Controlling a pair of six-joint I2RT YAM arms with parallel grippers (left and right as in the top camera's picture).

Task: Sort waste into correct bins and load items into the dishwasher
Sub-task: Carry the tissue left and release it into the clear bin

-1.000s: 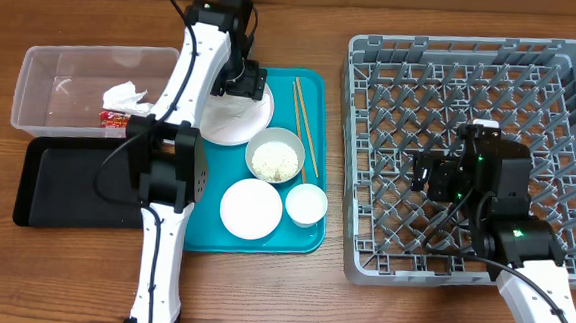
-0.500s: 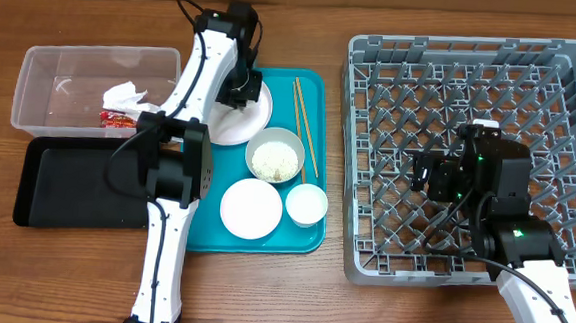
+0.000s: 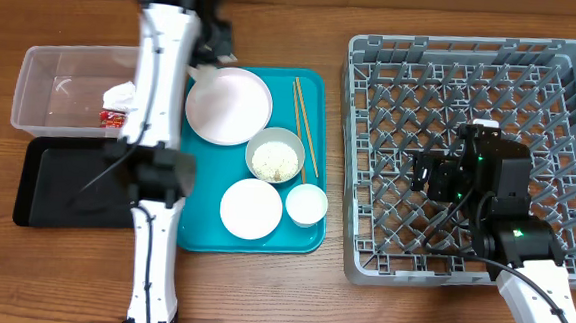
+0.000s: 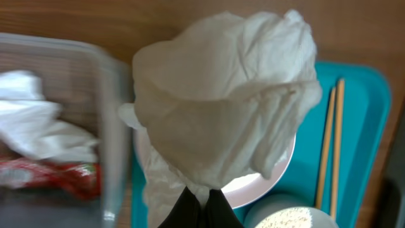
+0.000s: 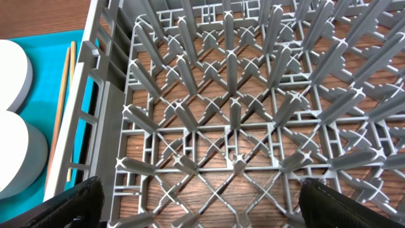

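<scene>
My left gripper (image 4: 201, 193) is shut on a crumpled white napkin (image 4: 221, 107), which hangs above the left rim of the round white plate (image 4: 278, 171), next to the clear tub's wall (image 4: 111, 126). From overhead this gripper (image 3: 210, 57) sits at the teal tray's back-left corner and the plate (image 3: 229, 105) is bare. Another napkin (image 3: 120, 96) and a red wrapper (image 3: 113, 118) lie inside the tub (image 3: 43, 66). My right gripper (image 5: 202, 202) is open and empty over the grey dish rack (image 5: 234, 126), seen from overhead at the rack's middle (image 3: 437, 178).
The teal tray (image 3: 317, 93) also carries chopsticks (image 3: 303, 127), a bowl of rice (image 3: 274, 156), an empty white bowl (image 3: 251, 208) and a small cup (image 3: 306, 205). A black tray (image 3: 66, 183) lies in front of the tub. The rack (image 3: 373, 77) fills the right side.
The left gripper shut on the napkin that lay on the plate, lifted it and swung left toward the tub, uncovering the plate. The right arm has not moved.
</scene>
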